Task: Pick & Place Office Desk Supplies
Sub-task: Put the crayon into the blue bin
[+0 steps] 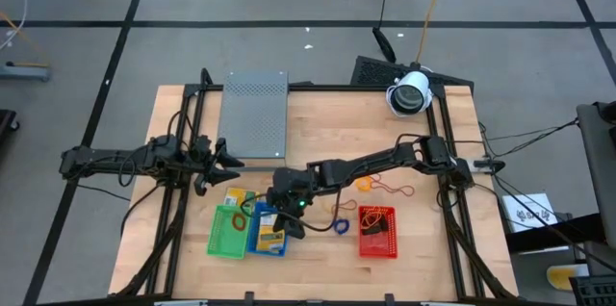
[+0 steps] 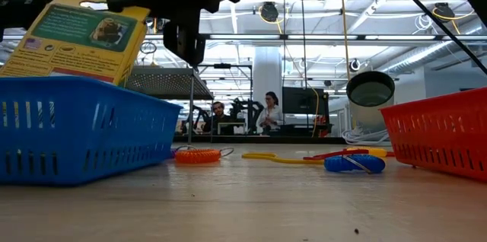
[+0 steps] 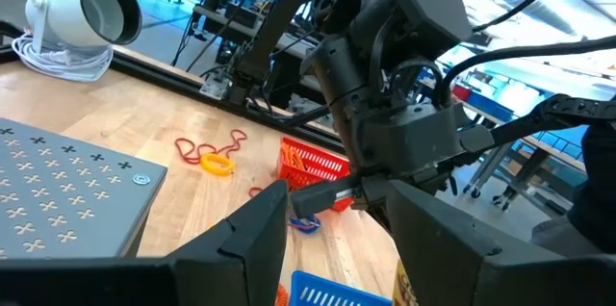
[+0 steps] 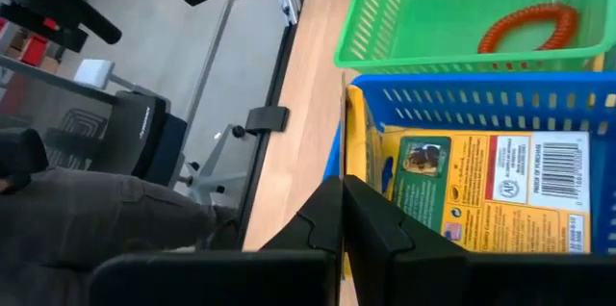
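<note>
A yellow packet (image 4: 481,191) with a green label leans in the blue basket (image 1: 268,234). In the low view the packet's upper end (image 2: 76,36) sticks out above the basket rim. My right gripper (image 4: 344,195) is shut right at the packet's end edge, above the basket (image 1: 286,212). My left gripper (image 3: 342,239) waits open at the table's left (image 1: 226,157), level, with nothing between its fingers. An orange band (image 1: 364,184), a red band (image 1: 395,190) and a blue band (image 1: 340,224) lie loose on the table. My right gripper's shut fingertips (image 4: 361,200) stand at the packet's end edge (image 4: 352,142), slanting down from the table's right side. The packet's thin end edge runs in between the fingers.
A green basket (image 1: 228,232) holding an orange-red band (image 4: 525,27) stands left of the blue one. A red basket (image 1: 377,233) stands to the right. A grey perforated box (image 1: 255,118) lies at the far left, and a white camera (image 1: 409,92) at the far right.
</note>
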Robot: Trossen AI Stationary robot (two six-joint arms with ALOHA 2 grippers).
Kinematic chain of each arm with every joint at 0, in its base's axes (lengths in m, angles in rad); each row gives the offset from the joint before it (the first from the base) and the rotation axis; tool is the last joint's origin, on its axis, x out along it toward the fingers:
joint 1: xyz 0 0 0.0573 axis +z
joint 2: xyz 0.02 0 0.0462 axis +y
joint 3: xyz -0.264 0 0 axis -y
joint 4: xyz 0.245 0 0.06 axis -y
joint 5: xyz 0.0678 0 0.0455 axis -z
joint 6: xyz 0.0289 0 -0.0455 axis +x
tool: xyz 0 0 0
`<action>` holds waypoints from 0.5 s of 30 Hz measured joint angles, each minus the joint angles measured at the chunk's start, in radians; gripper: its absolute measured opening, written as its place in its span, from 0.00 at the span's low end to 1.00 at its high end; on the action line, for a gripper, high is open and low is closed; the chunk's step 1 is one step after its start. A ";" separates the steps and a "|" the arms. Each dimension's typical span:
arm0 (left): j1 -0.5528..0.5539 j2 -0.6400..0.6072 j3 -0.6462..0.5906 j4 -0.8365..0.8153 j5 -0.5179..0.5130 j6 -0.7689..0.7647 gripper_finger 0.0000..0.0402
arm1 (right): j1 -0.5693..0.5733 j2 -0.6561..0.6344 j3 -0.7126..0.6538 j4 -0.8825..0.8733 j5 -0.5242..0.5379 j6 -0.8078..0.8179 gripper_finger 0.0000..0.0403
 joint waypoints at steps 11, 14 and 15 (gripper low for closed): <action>0.000 0.000 0.000 0.000 0.000 0.000 0.46 | -0.008 0.000 0.000 -0.018 0.055 -0.012 0.00; 0.000 0.000 0.000 0.000 0.000 0.000 0.46 | -0.016 0.000 0.000 -0.029 0.060 -0.029 0.00; 0.000 0.000 0.000 0.000 0.000 0.000 0.46 | -0.019 0.000 0.000 -0.034 0.070 -0.030 0.00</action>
